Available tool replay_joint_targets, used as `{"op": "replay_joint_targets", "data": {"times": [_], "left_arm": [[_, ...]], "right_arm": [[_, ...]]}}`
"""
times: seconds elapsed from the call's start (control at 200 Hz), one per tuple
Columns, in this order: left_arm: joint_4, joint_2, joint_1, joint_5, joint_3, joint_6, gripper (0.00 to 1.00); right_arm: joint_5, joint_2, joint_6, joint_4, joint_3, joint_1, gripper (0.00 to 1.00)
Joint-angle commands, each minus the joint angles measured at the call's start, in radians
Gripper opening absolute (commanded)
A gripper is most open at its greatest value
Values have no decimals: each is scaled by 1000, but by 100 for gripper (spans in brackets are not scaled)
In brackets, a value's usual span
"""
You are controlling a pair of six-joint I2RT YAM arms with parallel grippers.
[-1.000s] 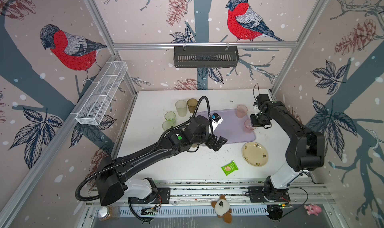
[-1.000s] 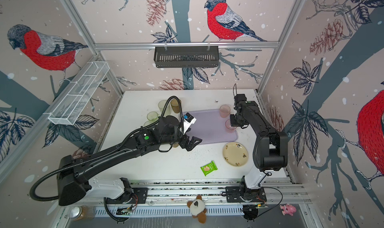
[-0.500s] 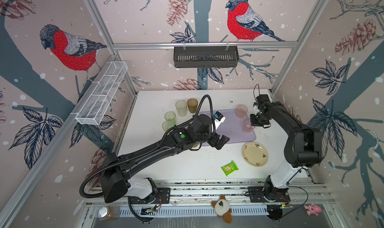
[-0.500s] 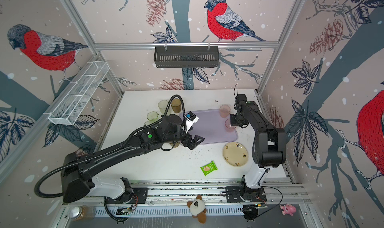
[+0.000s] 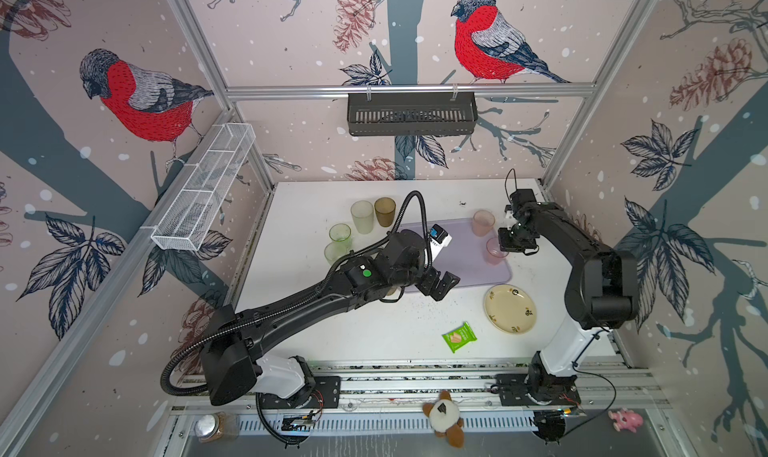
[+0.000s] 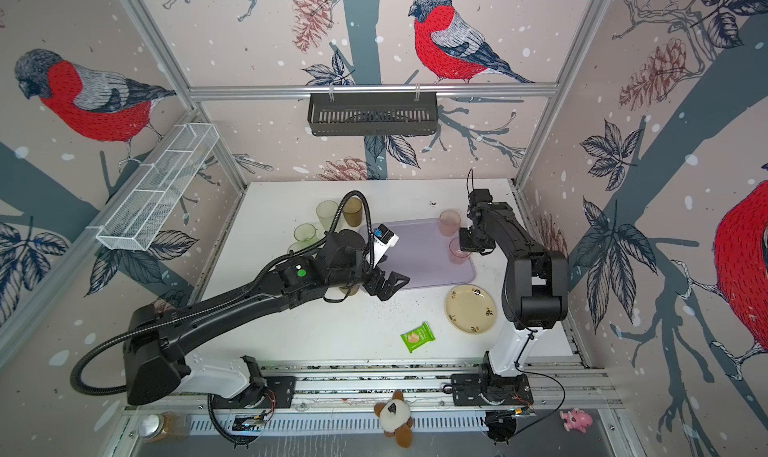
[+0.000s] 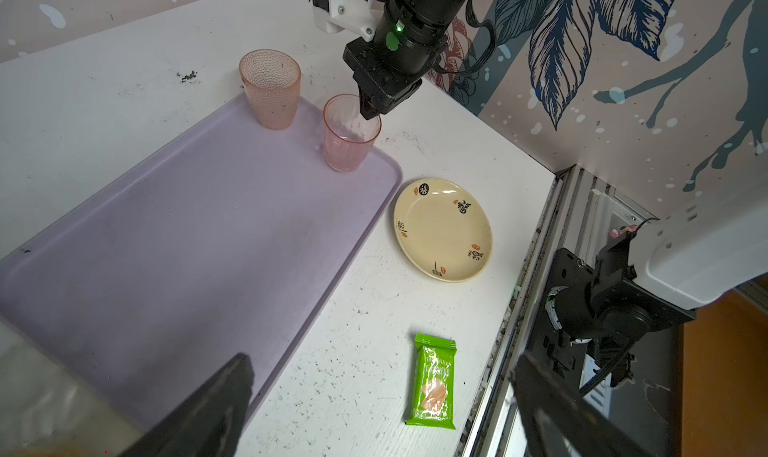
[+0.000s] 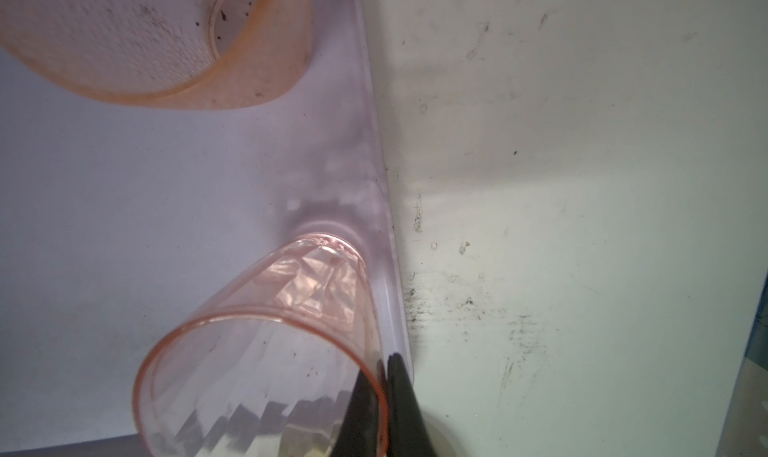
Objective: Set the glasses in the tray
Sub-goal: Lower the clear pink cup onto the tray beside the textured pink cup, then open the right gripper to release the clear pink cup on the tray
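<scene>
White counter: the right end effector pinches a pink glass by its rim, inside the tray's right edge. Releasing it looks next. The left end effector gapes empty.

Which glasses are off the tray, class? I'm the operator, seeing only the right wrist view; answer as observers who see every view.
Observer: Four in view stand on the table past the tray's far left corner: two green glasses, a pale glass, a brown glass.
Operator: My right tool pinches a pink glass's rim. Where's the left tool?
Observer: The left tool hangs open and empty by the tray's near edge.
Operator: Anything beside the tray?
Observer: A plate lies on the table off its near right corner, not touching it.
</scene>
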Motion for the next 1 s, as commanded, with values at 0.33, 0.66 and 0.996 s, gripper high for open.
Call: {"op": "replay_joint_targets", "data": {"times": [0.33, 0.66, 0.996], "left_arm": [[46, -12, -3, -14, -3, -9, 97], [48, -15, -5, -16, -4, -12, 98], [45, -14, -5, -17, -2, -6, 98]], "right_arm": [[3, 10, 0, 10, 3, -1, 4], [10, 13, -1, 9, 1, -1, 6], [16, 13, -1, 11, -1, -1, 9]]}}
